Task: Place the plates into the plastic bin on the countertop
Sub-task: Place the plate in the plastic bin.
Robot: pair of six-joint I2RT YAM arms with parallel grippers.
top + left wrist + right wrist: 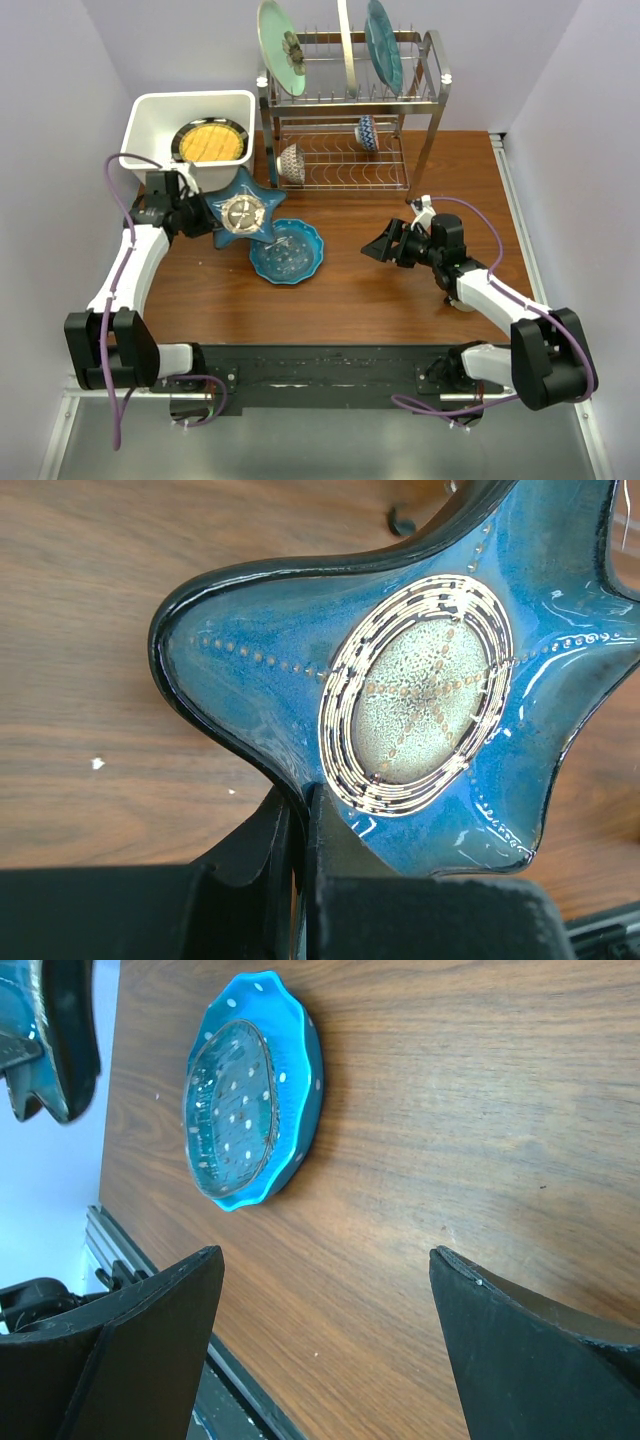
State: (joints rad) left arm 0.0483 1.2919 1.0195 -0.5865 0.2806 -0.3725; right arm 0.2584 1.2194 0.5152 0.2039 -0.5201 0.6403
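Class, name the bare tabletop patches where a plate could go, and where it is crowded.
Bare wood: between the scalloped blue plate and right gripper; also right of the dish rack. Crowded: star plate and left gripper beside the bin.

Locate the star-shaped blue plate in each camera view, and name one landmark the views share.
Top external: star plate left of centre, beside the white bin, pinched by the left gripper.
Left wrist: star plate fills the frame.
Right wrist: star plate, sliver at top left.
Shared: the wooden tabletop.
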